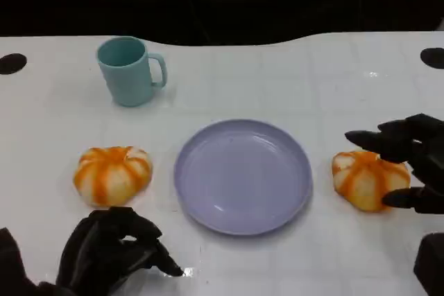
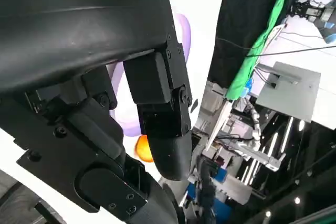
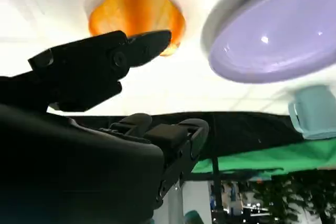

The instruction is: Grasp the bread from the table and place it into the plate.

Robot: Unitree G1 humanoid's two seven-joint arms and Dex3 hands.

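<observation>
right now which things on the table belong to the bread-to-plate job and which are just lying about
Part of the job:
- right bread, which the right hand is spread around
- left bread, near the left hand
- purple plate

Just lying about:
- teal mug

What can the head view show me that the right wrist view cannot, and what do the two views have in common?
The head view adds the left hand, curled low near the table edge, and a second bread left of the plate. The right wrist view adds a green cloth and clutter behind the table. Both show the right hand, fingers spread about the right-side bread without a clear grip, the empty purple plate, and the teal mug.
</observation>
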